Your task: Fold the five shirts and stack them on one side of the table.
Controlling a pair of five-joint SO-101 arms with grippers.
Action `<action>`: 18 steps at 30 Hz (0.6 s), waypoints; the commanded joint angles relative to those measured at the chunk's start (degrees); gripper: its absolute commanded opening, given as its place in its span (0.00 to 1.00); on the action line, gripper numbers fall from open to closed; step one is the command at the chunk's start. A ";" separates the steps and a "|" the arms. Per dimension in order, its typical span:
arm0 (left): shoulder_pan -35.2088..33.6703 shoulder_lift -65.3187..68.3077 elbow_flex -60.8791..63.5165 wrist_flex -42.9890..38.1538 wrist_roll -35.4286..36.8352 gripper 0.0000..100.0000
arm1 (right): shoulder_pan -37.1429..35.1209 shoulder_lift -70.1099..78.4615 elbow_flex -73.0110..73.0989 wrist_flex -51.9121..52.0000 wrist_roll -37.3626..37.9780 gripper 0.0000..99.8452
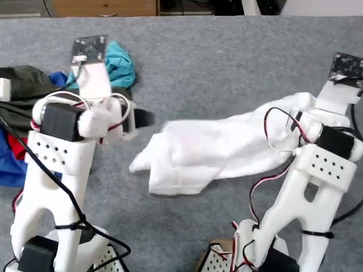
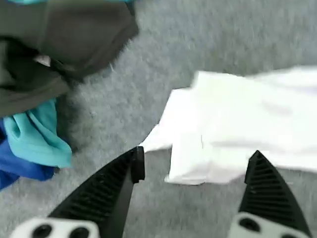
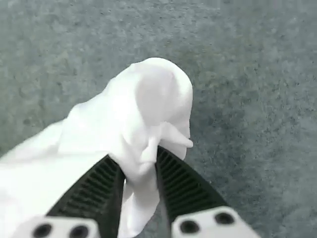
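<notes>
R end effector [image 3: 140, 161] pinching white shirt [image 1: 215, 150] | L end effector [image 2: 197, 158] wide, above shirt edge

High camera looks down on the counter [image 1: 227, 68]; both wrist cameras, close behind their jaws, share the white shirt [image 1: 210, 150].
</notes>
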 commanded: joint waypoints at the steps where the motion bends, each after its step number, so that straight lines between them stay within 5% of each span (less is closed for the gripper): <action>1: -4.13 -0.75 -0.09 -3.60 -0.09 0.33 | 1.10 -1.80 1.98 -0.88 3.08 0.00; 5: -6.95 4.00 6.95 -14.07 0.35 0.32 | -0.92 -1.89 3.82 -0.88 2.02 0.03; 12: -8.97 27.74 16.70 -39.38 4.13 0.30 | -3.56 -1.89 3.56 3.25 -2.81 0.41; 18: -14.95 50.86 -5.27 -37.54 7.91 0.30 | -3.21 -3.56 2.77 10.20 -2.81 0.48</action>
